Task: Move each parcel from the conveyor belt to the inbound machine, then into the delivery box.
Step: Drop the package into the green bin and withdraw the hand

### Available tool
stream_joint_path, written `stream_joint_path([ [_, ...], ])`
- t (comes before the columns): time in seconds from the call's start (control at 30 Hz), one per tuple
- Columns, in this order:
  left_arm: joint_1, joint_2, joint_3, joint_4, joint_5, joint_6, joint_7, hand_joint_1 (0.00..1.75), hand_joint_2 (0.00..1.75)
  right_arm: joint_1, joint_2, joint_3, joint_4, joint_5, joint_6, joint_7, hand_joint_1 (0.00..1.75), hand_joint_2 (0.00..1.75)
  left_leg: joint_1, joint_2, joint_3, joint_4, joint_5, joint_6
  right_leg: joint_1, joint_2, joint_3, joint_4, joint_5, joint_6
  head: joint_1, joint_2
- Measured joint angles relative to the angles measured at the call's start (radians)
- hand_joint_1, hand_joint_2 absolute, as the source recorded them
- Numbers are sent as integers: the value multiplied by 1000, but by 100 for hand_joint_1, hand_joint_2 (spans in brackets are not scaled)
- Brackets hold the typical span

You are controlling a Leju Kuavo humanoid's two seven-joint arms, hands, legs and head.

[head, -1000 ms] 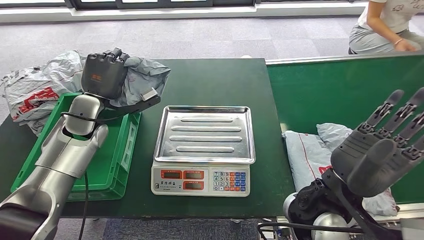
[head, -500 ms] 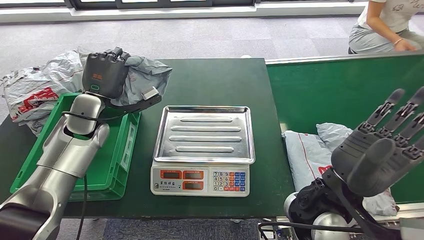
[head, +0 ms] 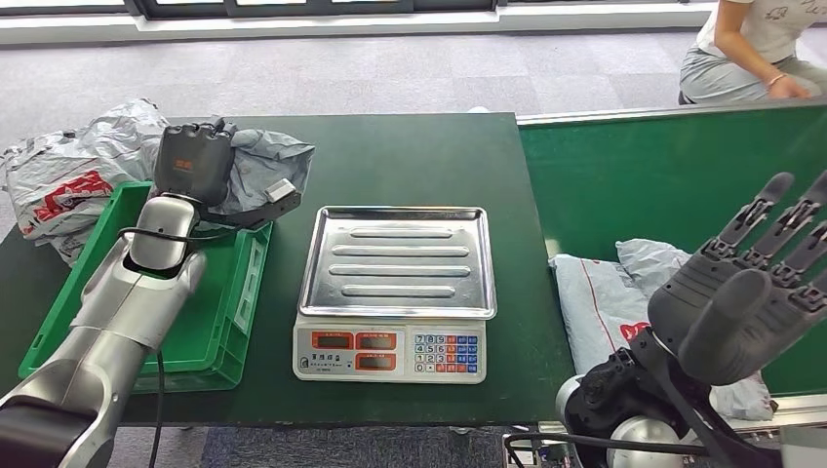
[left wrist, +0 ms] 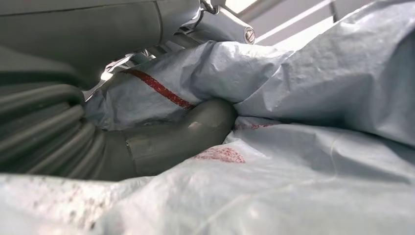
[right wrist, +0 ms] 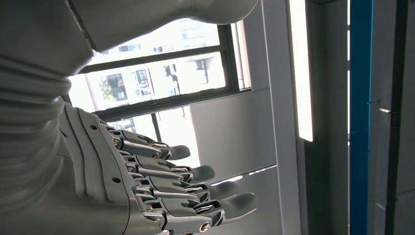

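My left hand (head: 193, 161) grips a crumpled grey parcel (head: 265, 161) low over the far end of the green delivery box (head: 219, 312). In the left wrist view the thumb (left wrist: 181, 134) presses into the grey plastic of the parcel (left wrist: 313, 88), which wraps around the hand. The inbound machine, a scale with a steel tray (head: 398, 258), stands bare beside the box. Two more grey parcels (head: 605, 302) lie on the green conveyor belt (head: 673, 175). My right hand (head: 751, 283) is raised above them, fingers (right wrist: 161, 196) spread and holding nothing.
A heap of grey parcels (head: 68, 180) lies on the table behind and left of the box. A person (head: 751, 49) sits at the far end of the belt. The scale's keypad (head: 447, 353) faces me.
My left hand has sunk and drawn back to the left with the parcel, closer to the box's far end. The right hand has hardly moved.
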Motion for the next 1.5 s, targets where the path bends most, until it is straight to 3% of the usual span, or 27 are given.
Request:
stream_joint_path([
  [0.33,40,32,44,111,-19,2,31,175,175,19,-10,0,-10,1,10,-1,0,175,0,0,-2,0,0,0,0,0,-1,0,0,0,0,0],
  [0.9,40,38,78,148,-19,-11,35,173,175,21,-17,0,-10,-2,3,-6,0,175,0,-1,-2,0,0,0,0,0,-2,0,0,0,0,0],
  [1.03,40,37,90,147,8,-9,20,0,0,20,-17,0,-10,5,3,0,0,175,0,-1,-2,0,0,0,0,0,-2,0,0,0,0,0],
  [1.07,40,35,99,144,37,-8,5,0,0,20,-17,0,-10,12,3,6,0,175,0,-1,-2,0,0,0,0,0,-2,0,0,0,0,0],
  [1.13,40,23,140,127,155,-20,-56,0,0,18,-17,0,-10,43,9,34,0,87,0,-1,-2,0,0,0,0,0,-2,0,0,0,0,0],
  [1.2,41,-2,211,84,348,-67,-133,0,0,13,-17,0,-8,88,26,83,0,87,0,-1,-3,0,0,0,0,0,-2,0,0,0,0,0],
  [1.27,47,-33,293,17,567,-141,-185,0,0,1,-17,0,3,155,58,150,0,175,0,-1,-3,0,0,0,0,0,-2,0,0,0,0,0],
  [1.37,80,-68,377,-105,842,-211,-218,0,0,-23,-18,-4,37,305,129,272,0,175,0,1,-2,0,0,0,-1,1,-2,0,0,0,0,0],
  [1.5,184,-83,396,-290,1123,-236,-238,0,0,-47,-38,-30,101,478,234,398,0,175,0,1,-2,0,0,0,-1,1,-2,0,0,0,0,0],
])
